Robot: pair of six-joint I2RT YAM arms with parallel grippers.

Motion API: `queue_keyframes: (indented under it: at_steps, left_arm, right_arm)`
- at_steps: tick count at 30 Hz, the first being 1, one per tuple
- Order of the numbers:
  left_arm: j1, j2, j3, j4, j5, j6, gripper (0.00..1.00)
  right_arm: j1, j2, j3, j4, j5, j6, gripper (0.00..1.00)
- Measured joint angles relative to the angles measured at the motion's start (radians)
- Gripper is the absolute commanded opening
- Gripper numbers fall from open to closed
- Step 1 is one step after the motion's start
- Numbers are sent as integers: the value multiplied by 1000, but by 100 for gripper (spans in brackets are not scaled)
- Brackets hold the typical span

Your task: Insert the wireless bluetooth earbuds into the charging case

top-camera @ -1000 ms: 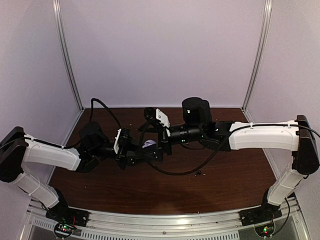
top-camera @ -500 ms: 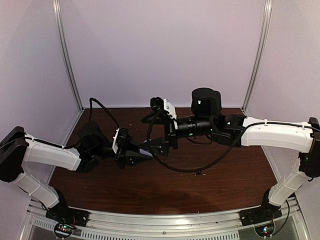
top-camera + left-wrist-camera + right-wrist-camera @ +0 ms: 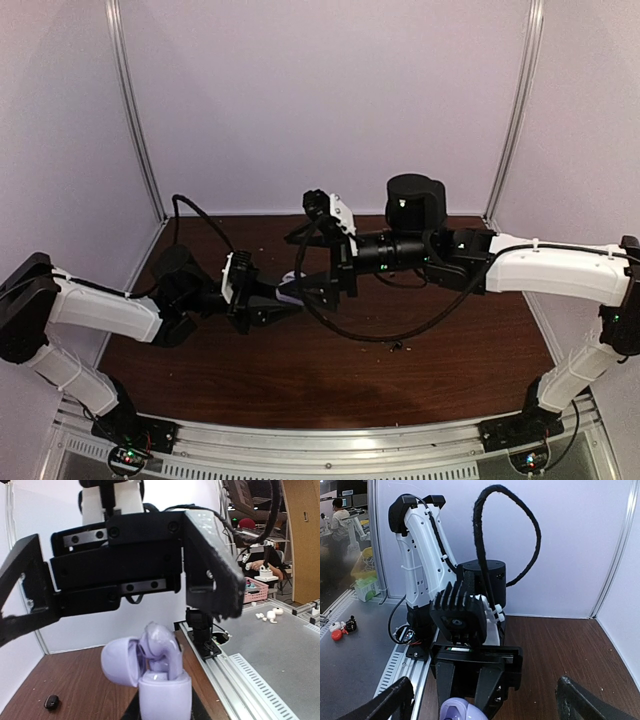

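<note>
charging case [image 3: 164,696] was pale lilac | cased earbud [image 3: 159,645] was lilac-white | loose earbud [image 3: 51,701] was black | table [image 3: 250,372] was dark red-brown woodgrain | left arm [image 3: 100,312] and right arm [image 3: 550,270] were white with black joints

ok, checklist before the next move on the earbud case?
1. Grip: left gripper shut on charging case: ok.
2. Access: lid swung open: ok.
3. Seating: lilac earbud is in the case but stands proud; fully seated: cannot tell.
4. Free hand: right gripper open, nothing between its fingers: ok.
5. Remaining: black earbud lies on the table, not in the case: not ok.
</note>
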Motion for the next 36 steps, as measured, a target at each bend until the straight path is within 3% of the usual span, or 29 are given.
queue_keyframes:
  at_steps: [5, 12, 19, 36]
  left_arm:
    - [17, -27, -48, 19, -113, 2, 0]
    - [17, -107, -71, -25, -349, 59, 0]
    - [17, -123, -97, -35, -495, 84, 0]
    - [17, -123, -97, -78, -529, 108, 0]
  right_arm:
    - [-3, -57, -5, -12, 132, 49, 91]
    - [-31, -147, 0, -61, 373, 203, 73]
    - [-39, -66, 63, -185, 381, 282, 50]
    - [-26, 24, 151, -248, 244, 317, 46]
